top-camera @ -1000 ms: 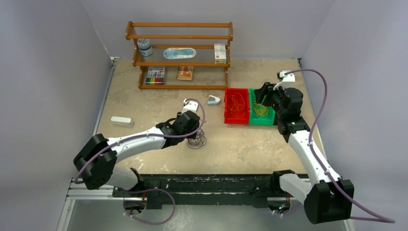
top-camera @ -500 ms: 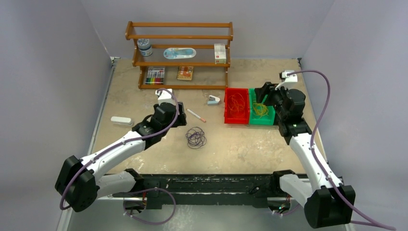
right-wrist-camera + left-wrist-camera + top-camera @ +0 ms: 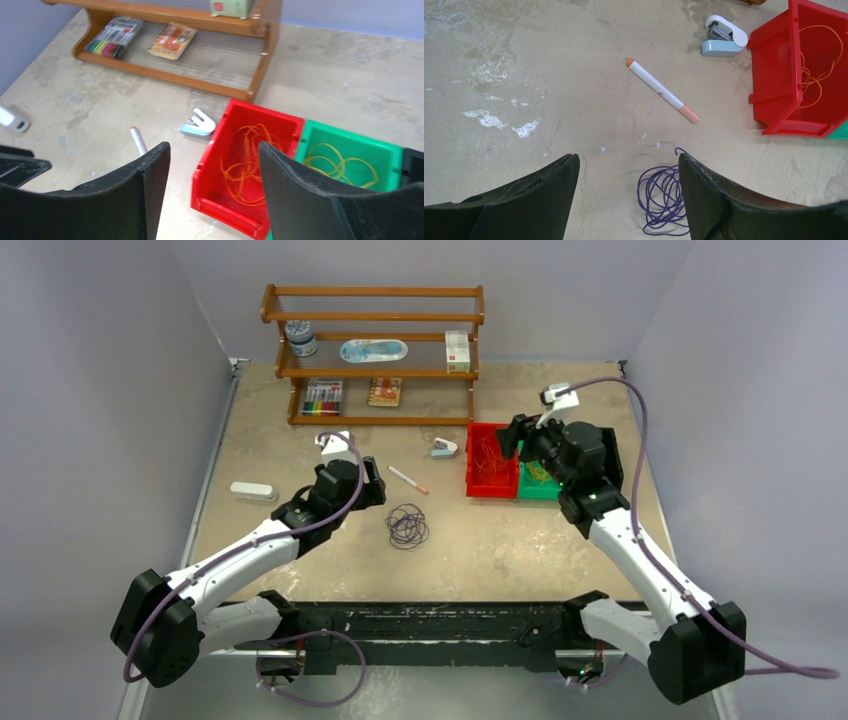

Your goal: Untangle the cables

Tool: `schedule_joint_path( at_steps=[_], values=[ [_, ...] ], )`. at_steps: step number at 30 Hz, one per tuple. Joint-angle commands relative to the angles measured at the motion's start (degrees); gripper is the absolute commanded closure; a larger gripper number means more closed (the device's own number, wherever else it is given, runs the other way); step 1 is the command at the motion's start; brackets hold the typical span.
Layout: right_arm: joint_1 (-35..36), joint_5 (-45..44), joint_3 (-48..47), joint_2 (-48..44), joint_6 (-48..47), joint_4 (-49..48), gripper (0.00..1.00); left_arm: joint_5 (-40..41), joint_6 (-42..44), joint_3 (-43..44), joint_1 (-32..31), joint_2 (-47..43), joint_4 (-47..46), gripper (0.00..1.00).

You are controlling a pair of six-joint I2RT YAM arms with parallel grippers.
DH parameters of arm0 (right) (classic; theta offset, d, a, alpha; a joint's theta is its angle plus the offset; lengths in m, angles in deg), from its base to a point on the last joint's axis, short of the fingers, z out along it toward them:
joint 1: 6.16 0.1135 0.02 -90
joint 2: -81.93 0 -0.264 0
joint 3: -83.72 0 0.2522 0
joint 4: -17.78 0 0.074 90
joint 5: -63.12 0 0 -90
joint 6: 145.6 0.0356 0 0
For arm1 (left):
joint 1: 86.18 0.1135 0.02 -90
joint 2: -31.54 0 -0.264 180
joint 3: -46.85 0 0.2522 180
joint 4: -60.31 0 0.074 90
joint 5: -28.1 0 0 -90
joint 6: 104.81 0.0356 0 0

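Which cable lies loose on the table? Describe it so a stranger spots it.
On the beige table, find the red plastic bin right of centre. Left of it, nearer the front edge than the white orange-tipped pen, lies a small coil of thin dark purple wire. It alone rests on bare tabletop; the orange wire sits in that bin, the yellow wire in a green bin.

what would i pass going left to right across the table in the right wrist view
White oblong case at the left edge → white pen → white and grey stapler → red plastic bin holding orange wire loops → green plastic bin holding yellow wire loops.
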Motion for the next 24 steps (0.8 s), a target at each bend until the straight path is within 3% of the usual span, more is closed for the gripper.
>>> schedule_joint_path(
  at_steps=[1, 12, 24],
  values=[
    [5.51, -0.47, -4.65, 4.25, -1.82, -1.72, 0.32, 1.37, -1.55, -0.35, 0.46, -1.37, -3.02, 0.28],
    [16.23, 11.73, -13.80, 25.91, -2.40, 1.12, 0.40, -1.39, -1.04, -1.23, 0.45, 0.79, -5.31, 0.31],
    [17.89, 25.10, -21.77, 40.35, -10.08, 9.48, 0.47, -1.26, -0.21, -1.33, 0.44, 1.41, -4.90, 0.33]
  ],
)
